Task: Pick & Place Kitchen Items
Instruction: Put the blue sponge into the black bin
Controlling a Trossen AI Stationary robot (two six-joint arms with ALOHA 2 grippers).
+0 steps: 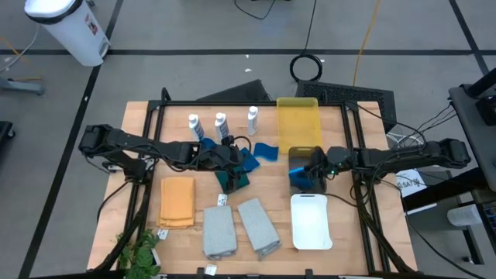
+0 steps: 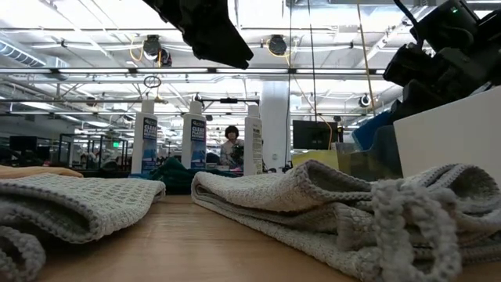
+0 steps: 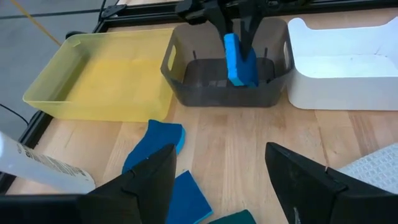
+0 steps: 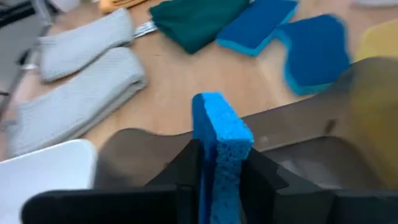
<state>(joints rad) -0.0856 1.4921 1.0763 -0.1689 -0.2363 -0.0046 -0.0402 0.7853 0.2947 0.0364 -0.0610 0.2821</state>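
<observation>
The dark grey tray [image 1: 305,167] lies partly hidden beneath the right hand [image 1: 312,172], whose fingers clamp one blue sponge [image 4: 219,155] upright inside it. Left hand [image 1: 222,156], fingers apart, partly covers the green cloth [image 1: 232,180]. On the bench [image 1: 271,198]: three bottles [image 1: 221,124], two grey towels [image 1: 236,227], one orange towel [image 1: 177,201].

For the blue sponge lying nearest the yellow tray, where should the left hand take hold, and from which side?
Best from straight above, fingers across its two long edges near the middle. The blue sponge lies flat on the table, apart from the yellow tray, so its faces are out of reach. The left hand is open close by.
</observation>
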